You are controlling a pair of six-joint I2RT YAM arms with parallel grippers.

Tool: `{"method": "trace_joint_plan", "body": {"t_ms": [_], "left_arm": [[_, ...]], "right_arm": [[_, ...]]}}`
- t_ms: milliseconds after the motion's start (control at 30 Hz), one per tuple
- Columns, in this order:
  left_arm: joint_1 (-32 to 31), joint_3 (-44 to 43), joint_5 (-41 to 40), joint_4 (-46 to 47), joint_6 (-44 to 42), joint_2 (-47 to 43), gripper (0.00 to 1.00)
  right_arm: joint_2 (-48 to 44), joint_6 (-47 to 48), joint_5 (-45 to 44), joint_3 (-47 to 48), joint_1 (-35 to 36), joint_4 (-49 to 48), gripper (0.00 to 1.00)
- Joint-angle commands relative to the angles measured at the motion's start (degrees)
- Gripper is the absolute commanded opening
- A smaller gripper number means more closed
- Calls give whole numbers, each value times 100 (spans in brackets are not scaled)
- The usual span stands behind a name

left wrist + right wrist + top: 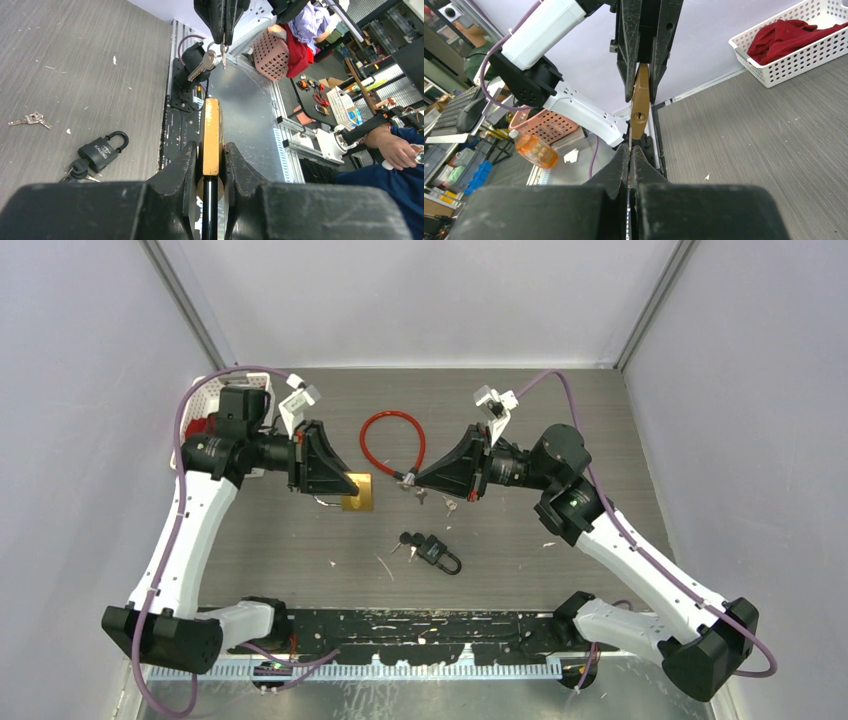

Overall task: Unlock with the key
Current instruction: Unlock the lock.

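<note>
My left gripper (211,150) is shut on a brass padlock (211,125), held edge-on above the table (300,540). Its keyhole (639,117) faces my right gripper (630,150), which is shut on a thin key (629,141). The key's tip sits just short of the padlock's face, slightly left of the keyhole. Spare keys (202,65) dangle from the ring under the right gripper (223,40). From above, the left gripper (350,485) and right gripper (408,478) face each other with the padlock (362,495) between them.
A black padlock (440,552) with keys lies on the table in front of the grippers. A red cable loop (392,440) lies behind them. Loose keys (31,119) rest on the table. A white basket (774,70) with red cloth stands at the back left.
</note>
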State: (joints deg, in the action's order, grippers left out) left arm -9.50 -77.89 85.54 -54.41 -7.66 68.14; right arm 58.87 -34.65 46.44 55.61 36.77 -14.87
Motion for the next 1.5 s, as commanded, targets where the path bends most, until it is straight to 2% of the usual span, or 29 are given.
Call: {"method": "trace_joint_plan", "body": {"t_ms": [0, 167, 500, 1100, 1467], "left_arm": [[-205, -213, 1206, 58, -182, -120, 0], [-668, -423, 1200, 44, -696, -79, 0], [-681, -410, 1202, 43, -908, -53, 0], [-315, -276, 1183, -10, -1176, -187, 0], [-311, -204, 1192, -28, -1159, -263, 0]], "right_arm": [[-272, -71, 66, 5, 67, -444, 1], [-500, 406, -131, 70, 222, 141, 1], [-768, 747, -404, -49, 269, 697, 1], [-140, 1150, -878, 307, 816, 911, 1], [-79, 1016, -1040, 226, 823, 396, 1]]}}
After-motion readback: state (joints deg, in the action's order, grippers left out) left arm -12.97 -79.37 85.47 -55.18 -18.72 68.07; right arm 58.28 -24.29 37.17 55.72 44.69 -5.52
